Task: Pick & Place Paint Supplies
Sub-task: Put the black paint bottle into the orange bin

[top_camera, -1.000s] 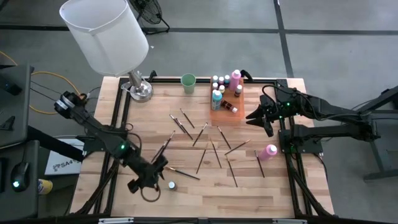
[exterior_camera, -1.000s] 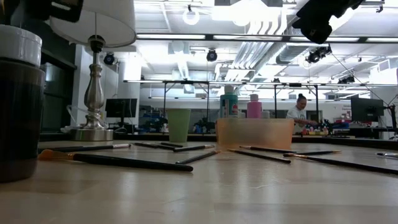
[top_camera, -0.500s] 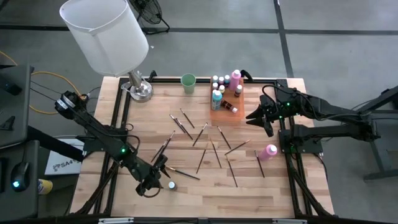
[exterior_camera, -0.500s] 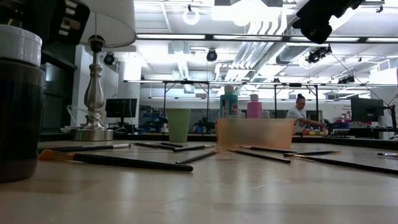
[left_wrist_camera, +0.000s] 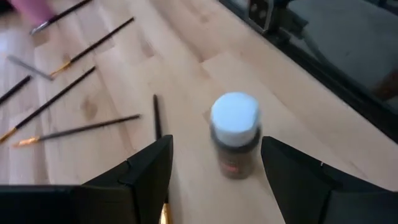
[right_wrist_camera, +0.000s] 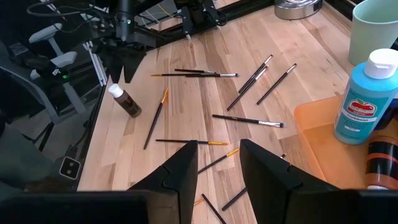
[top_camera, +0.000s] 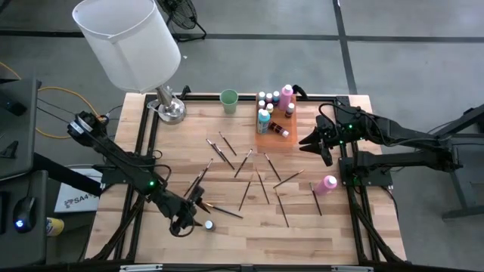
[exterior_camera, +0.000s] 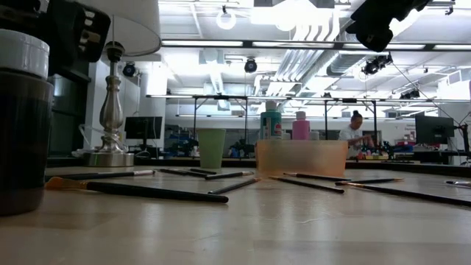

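A small brown paint bottle with a white cap (left_wrist_camera: 234,134) stands upright near the table's near-left corner (top_camera: 208,224), close to the low camera (exterior_camera: 22,125). My left gripper (left_wrist_camera: 214,180) is open just left of it (top_camera: 184,221), fingers on either side and short of the bottle, touching nothing. Thin dark paintbrushes (top_camera: 249,177) lie scattered over the middle of the table. A pink bottle (top_camera: 327,183) stands upright near the right edge. My right gripper (right_wrist_camera: 222,165) hangs open above the table beside the orange tray (top_camera: 318,143).
An orange tray (top_camera: 277,137) at the far middle holds several bottles, among them a teal one (right_wrist_camera: 364,99) and a tall pink one (top_camera: 286,94). A green cup (top_camera: 229,100) and the lamp's silver base (top_camera: 170,109) stand along the far edge. Black rails frame the table.
My left gripper has moved a little toward the table's right, closer to the brown bottle, and has come lower, entering the low view from the top left. The bottle and brushes have stayed in place.
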`<state>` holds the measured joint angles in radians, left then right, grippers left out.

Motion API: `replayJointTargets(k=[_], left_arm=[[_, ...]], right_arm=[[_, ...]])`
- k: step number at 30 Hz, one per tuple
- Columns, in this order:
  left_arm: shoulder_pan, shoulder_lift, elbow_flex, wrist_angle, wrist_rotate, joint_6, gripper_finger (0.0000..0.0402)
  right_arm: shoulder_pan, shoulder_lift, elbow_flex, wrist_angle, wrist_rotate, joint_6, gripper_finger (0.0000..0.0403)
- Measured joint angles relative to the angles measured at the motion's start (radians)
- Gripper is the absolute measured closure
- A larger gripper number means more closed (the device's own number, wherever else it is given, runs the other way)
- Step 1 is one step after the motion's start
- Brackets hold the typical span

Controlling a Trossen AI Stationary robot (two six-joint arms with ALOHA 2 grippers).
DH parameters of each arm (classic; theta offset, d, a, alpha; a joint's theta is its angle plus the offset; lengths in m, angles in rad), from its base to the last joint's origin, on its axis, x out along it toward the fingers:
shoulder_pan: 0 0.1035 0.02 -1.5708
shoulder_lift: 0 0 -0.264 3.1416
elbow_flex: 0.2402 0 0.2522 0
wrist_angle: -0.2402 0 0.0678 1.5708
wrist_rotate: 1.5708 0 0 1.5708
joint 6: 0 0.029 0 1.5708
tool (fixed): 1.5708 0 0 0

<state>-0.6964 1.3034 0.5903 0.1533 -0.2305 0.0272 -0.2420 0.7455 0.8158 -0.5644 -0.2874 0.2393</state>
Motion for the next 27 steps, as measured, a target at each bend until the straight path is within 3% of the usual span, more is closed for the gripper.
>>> replayJointTargets(k=[13, 20, 27], left_arm=[[-0.006, 0.124, 0.0, 0.193, 0.041, 0.021, 0.0162], [-0.006, 0.134, 0.001, 0.206, 0.032, -0.013, 0.0164], [-0.006, 0.134, 0.001, 0.203, 0.028, -0.032, 0.0212]], right_arm=[[0.0, 0.0, 0.0, 0.0, 0.0, 0.0, 0.029], [0.0, 0.0, 0.0, 0.0, 0.0, 0.0, 0.029], [0.0, 0.0, 0.0, 0.0, 0.0, 0.0, 0.029]])
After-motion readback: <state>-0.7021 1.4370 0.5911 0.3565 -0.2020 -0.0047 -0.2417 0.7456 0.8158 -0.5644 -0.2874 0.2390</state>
